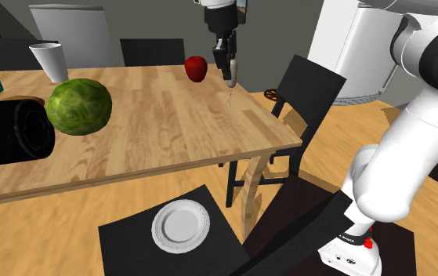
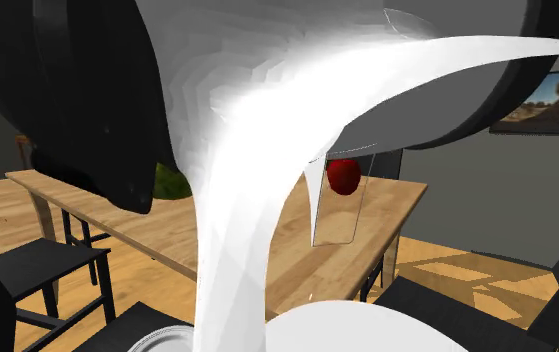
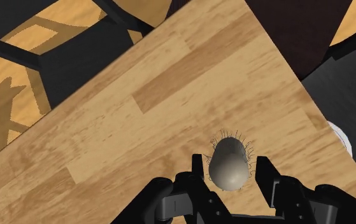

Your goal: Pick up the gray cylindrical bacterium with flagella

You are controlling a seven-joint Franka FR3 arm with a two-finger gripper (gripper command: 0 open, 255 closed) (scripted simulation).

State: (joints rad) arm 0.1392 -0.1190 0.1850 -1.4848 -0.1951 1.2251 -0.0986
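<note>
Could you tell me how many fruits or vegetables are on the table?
2: red apple by the claw; green cabbage beside the black cylinder. More may be hidden.

Bright, even light covers the table in the shoulder view. In the second exterior view the white arm glares almost pure white — the room behind is dimmer. In the wrist view dark shadows cross the floor, and the bacterium is softly shaded.
</note>
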